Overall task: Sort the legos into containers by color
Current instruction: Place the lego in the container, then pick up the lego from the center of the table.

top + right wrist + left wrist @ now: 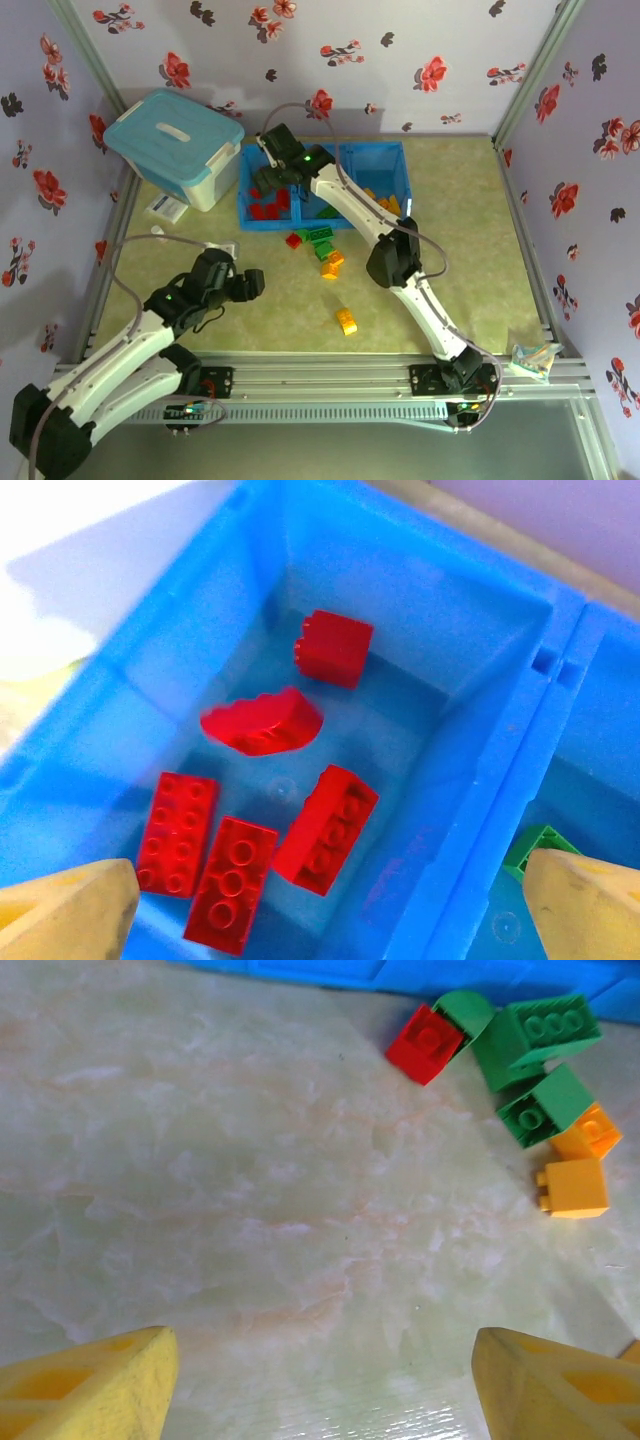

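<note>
The blue tray point(372, 147) of three containers stands at the back of the table. My right gripper point(268, 180) hangs open over its left container point(470, 610), where several red legos point(325, 827) lie, none between the fingers point(70, 915). A green lego point(535, 847) shows in the middle container. My left gripper point(255, 283) is open and low over bare table, its yellow fingertips point(555, 1385) wide apart with nothing between them. In front of the tray lie loose legos: one red point(425, 1043), three green point(535, 1035), two orange point(575, 1188). Another yellow-orange lego point(347, 321) lies nearer the arms.
A white tub with a light-blue lid point(175, 145) stands at the back left, a white card point(165, 207) beside it. Flowered walls close three sides. A crumpled wrapper point(533, 358) lies on the near rail at the right.
</note>
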`<act>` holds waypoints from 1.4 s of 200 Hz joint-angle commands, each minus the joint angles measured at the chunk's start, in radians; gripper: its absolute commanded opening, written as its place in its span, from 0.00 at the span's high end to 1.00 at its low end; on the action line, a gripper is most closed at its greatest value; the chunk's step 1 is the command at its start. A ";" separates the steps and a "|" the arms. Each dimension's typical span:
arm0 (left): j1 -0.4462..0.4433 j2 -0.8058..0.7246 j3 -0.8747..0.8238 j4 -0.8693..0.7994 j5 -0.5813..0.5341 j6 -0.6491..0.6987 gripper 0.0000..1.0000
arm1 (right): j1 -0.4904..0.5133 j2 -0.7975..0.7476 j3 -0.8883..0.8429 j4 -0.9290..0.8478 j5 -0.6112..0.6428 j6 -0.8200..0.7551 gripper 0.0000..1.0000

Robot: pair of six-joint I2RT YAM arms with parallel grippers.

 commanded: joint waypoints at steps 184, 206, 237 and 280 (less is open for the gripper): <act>0.050 1.000 0.613 0.147 0.109 0.301 0.30 | -0.068 -1.325 -1.608 0.403 0.135 0.202 0.03; 0.053 1.055 0.661 0.130 0.107 0.319 0.34 | -0.089 -1.388 -1.672 0.394 0.136 0.224 0.03; 0.053 1.108 0.721 0.089 0.106 0.339 0.47 | -0.116 -1.448 -1.741 0.394 0.124 0.249 0.03; 0.052 1.118 0.711 0.070 0.104 0.346 0.53 | -0.135 -1.482 -1.787 0.400 0.111 0.273 0.03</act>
